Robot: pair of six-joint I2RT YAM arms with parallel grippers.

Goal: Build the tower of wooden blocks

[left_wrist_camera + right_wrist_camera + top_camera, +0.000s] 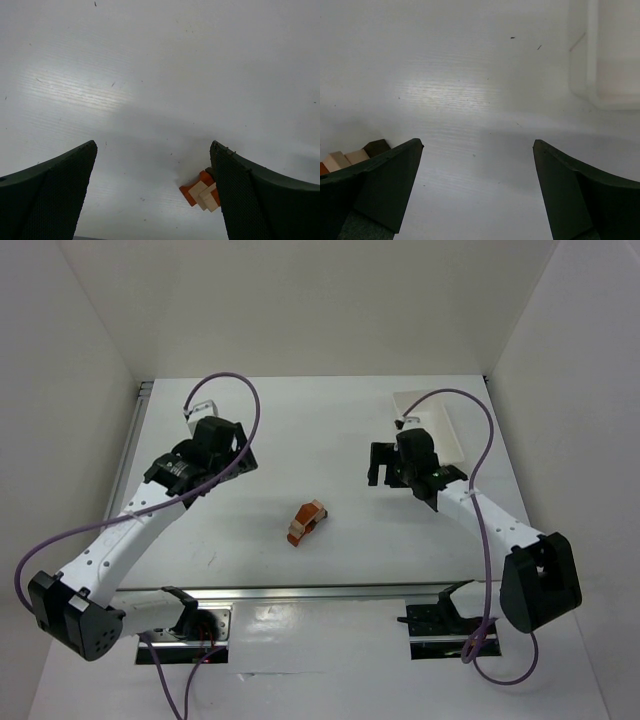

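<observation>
Blocks: wood block tower (307, 523) lies as a small cluster near bench (300, 440) centre.
Handling: probably light, stiff, loose; pinch one piece across its flat sides.
Left fingers (55, 190): spread, empty, at 10 o'clock from the blocks.
Right fingers (580, 195): spread, empty, at 2 o'clock.
Surface: smooth, white, glossy.
Room: white tray (440, 425) at 2 o'clock; walls close.
</observation>
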